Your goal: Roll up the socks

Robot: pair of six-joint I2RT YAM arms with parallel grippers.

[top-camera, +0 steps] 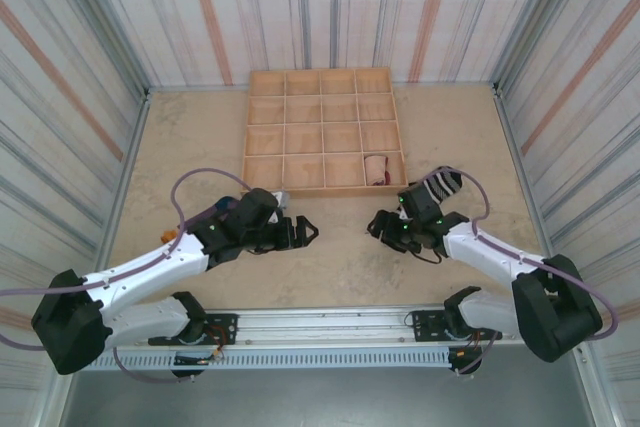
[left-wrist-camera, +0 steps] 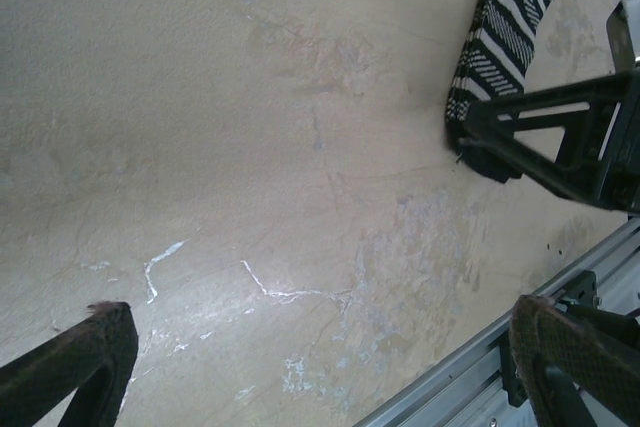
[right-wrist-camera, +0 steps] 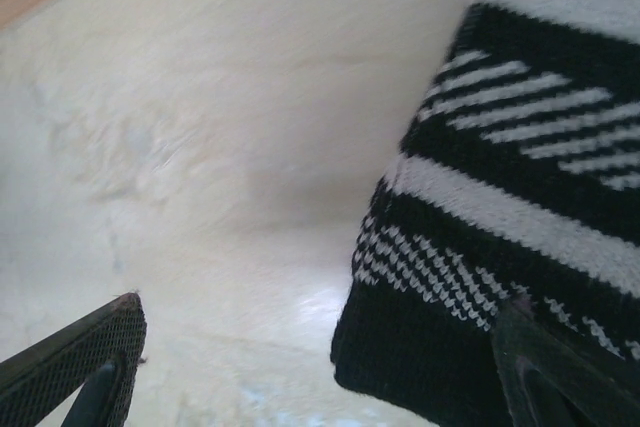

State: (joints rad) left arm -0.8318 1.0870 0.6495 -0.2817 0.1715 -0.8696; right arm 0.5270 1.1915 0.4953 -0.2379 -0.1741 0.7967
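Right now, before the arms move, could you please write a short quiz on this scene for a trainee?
1. True or false: the striped sock lies inside the wooden tray.
2. The right tool is: A open, B shut on the striped sock.
3. Fill in: the rolled peach sock sits in the tray's near-____ corner compartment.
Key: 1 false; 2 A; 3 right.
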